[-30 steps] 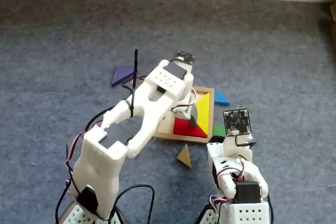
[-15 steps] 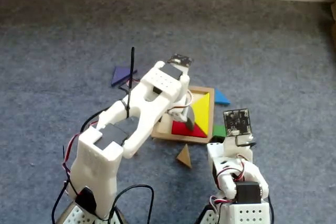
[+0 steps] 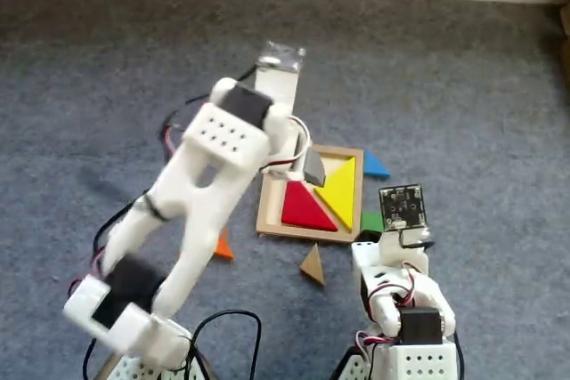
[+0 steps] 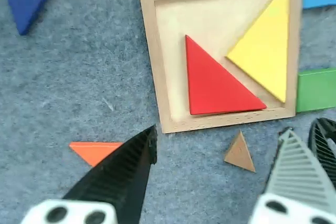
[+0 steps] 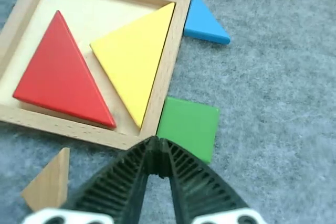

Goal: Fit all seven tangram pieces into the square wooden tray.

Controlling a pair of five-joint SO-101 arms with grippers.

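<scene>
Two of seven pieces, red triangle (image 4: 210, 85) and yellow triangle (image 4: 265, 56), lie in the tray (image 4: 149, 51). The left claw (image 4: 219, 132) is spread, empty; the right claw (image 5: 157, 141) closed, empty. Risk: red triangle sits off the wall, likely blocking later pieces.

Soft, even light is falling across the carpet (image 3: 463, 86); the left arm (image 3: 209, 175) is casting a faint, diffuse shadow on it to the left. Bare wood of the tray (image 4: 148, 56) is showing pale and bright in the 2 wrist views.
</scene>
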